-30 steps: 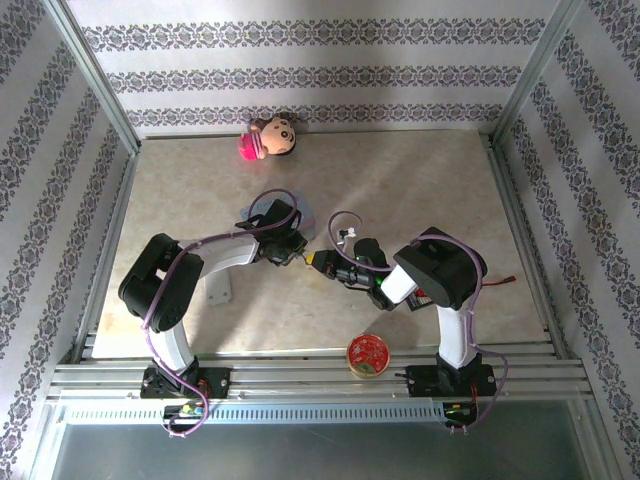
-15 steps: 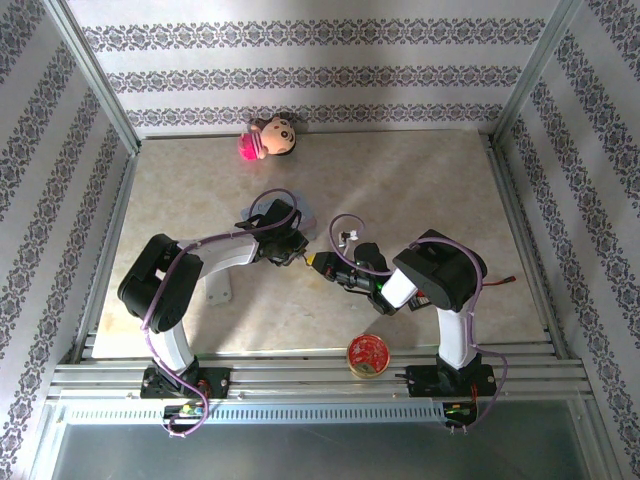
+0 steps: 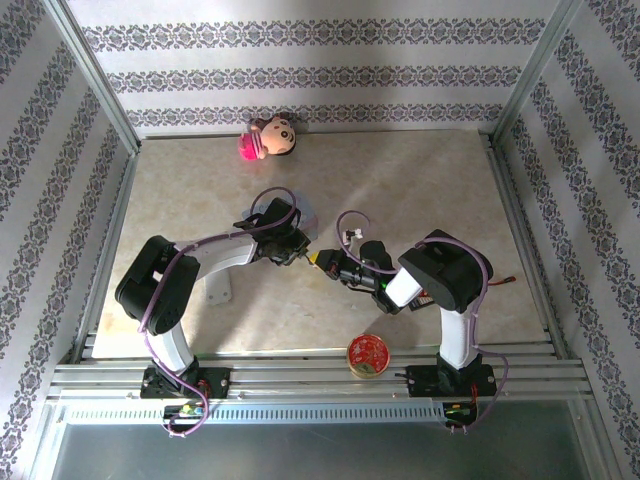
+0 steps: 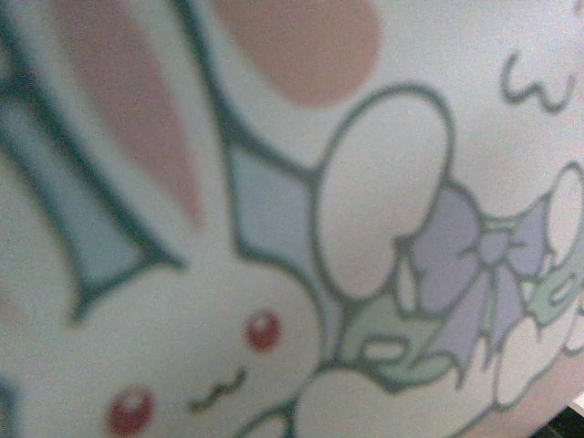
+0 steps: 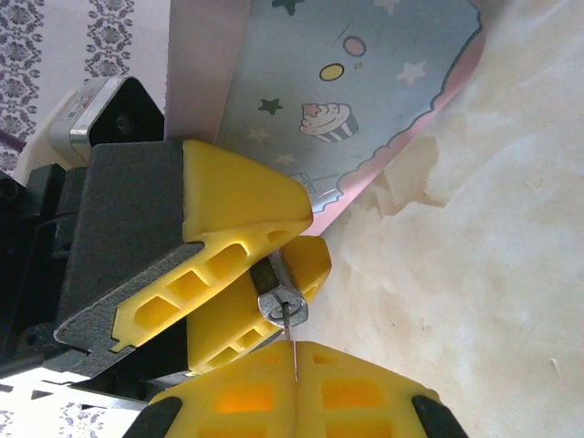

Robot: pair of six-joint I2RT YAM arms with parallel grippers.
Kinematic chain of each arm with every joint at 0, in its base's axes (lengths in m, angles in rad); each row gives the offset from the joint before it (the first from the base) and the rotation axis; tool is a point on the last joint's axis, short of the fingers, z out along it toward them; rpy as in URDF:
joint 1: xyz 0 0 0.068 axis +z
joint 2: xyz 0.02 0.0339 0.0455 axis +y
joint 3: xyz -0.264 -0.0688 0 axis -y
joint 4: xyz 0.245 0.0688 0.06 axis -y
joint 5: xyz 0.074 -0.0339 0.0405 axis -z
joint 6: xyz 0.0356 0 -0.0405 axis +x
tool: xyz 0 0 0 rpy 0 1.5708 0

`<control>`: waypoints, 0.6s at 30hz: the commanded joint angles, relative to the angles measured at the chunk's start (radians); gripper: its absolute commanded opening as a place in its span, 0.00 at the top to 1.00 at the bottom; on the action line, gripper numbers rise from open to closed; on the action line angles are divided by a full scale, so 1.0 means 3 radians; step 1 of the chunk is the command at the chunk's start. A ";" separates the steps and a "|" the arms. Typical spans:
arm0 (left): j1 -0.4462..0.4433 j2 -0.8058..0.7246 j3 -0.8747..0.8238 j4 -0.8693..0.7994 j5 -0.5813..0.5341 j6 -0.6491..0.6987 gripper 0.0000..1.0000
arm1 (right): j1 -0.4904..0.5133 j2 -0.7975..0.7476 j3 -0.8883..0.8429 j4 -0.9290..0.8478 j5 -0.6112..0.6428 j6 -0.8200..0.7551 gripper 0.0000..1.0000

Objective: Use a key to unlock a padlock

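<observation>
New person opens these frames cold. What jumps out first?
The two grippers meeting tip to tip mid-scene: the left gripper pinches the tiny padlock in yellow fingers, and the shut right gripper holds a thin key against its metal end. Beside them lies the pastel cartoon box; a pink doll head sits at the far edge.

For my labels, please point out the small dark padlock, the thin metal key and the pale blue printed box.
small dark padlock [image 5: 281, 306]: right wrist view, its metal end.
thin metal key [image 5: 293, 347]: right wrist view, its blade.
pale blue printed box [image 5: 365, 73]: right wrist view, its printed face.
</observation>
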 commanded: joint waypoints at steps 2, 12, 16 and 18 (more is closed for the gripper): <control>-0.0166 -0.0135 0.0011 -0.0121 0.0600 0.0041 0.93 | -0.0074 -0.0088 0.0052 0.0207 0.0227 0.0037 1.00; -0.0166 -0.0127 -0.0020 -0.0039 0.0560 -0.0082 0.93 | -0.0039 -0.0210 0.0016 0.0019 0.0299 -0.0068 1.00; -0.0166 -0.0149 -0.0074 0.0059 0.0511 -0.0224 0.93 | 0.0004 -0.0185 -0.0014 0.0005 0.0350 -0.0073 1.00; -0.0161 -0.0166 -0.0104 0.0085 0.0462 -0.0300 0.93 | 0.0020 -0.0185 -0.0052 0.0009 0.0391 -0.0091 1.00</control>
